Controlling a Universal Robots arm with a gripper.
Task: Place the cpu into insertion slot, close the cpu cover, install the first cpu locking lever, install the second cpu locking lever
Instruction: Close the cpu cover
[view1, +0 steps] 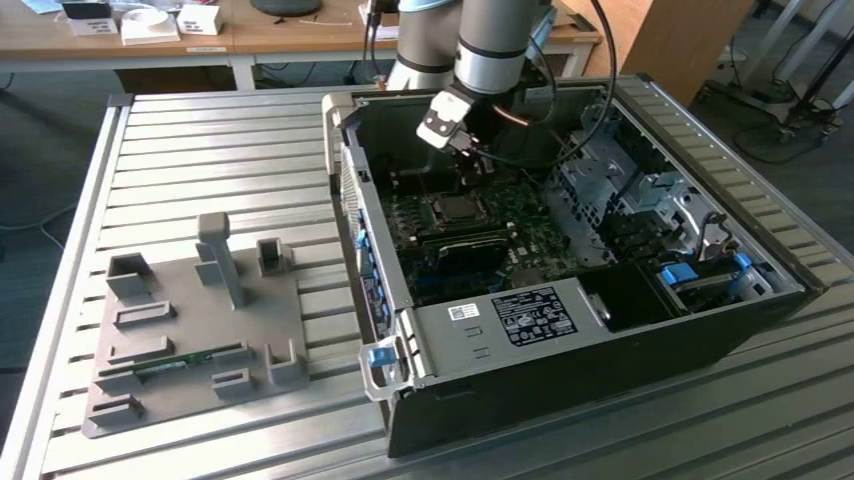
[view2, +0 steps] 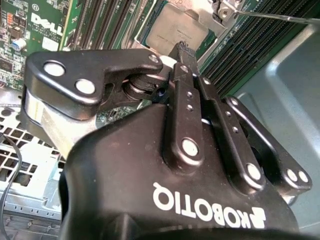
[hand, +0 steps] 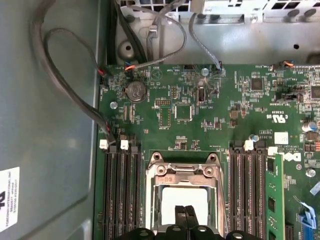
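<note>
Fingers (hand: 180, 217) pressed together, I hover over the seated cpu (hand: 172, 197), toward 11 o'clock in the computer case (view1: 561, 395) in the exterior view; a hard push could scar it.

The arm (view1: 494, 40), built of silver-grey tubes, comes down from the top edge of the exterior view and leans slightly toward the exterior view's left. At its end the wrist (view1: 447, 118) carries a white and black block. Below that block the black hand (view1: 466, 178) points steeply downward. In the first wrist view its two black fingers (hand: 181, 216) lie pressed together, tips side by side with only a thin line between them. In the second wrist view the jointed black bars (view2: 190, 115) behind the tips fold in toward each other.
</note>
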